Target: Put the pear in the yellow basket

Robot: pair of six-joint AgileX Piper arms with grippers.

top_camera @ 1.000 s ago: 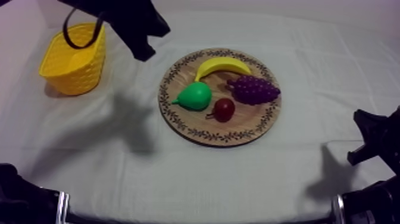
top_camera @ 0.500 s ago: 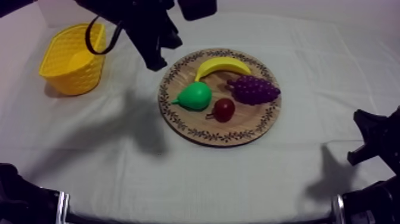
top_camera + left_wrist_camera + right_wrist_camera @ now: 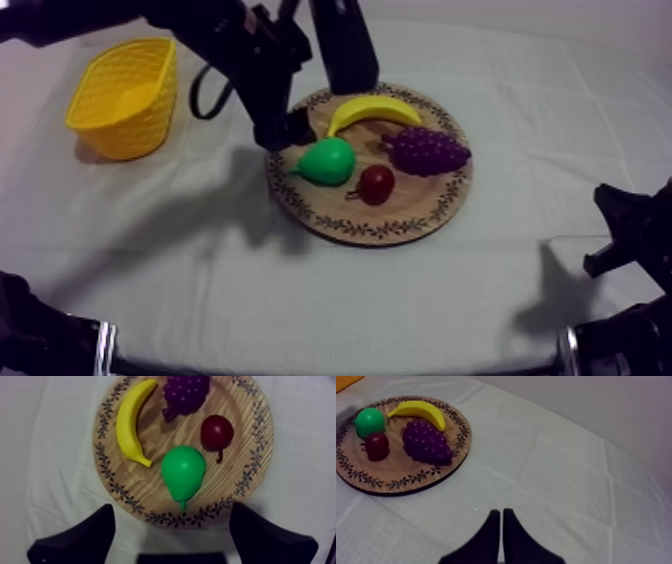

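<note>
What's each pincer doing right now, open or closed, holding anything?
Left pincer: open, empty, hovering by the green toy pear on the round wooden board.
Right pincer: closed on nothing, above the grey-white cloth.

Yellow banana [image 3: 372,110], curved, just beside a purple bunch of grapes [image 3: 427,150]. Small red fruit [image 3: 376,184] near the grapes, apart from the banana, dark stalk showing. Underneath, grey-white desk cloth [image 3: 250,300], faintly creased.
</note>
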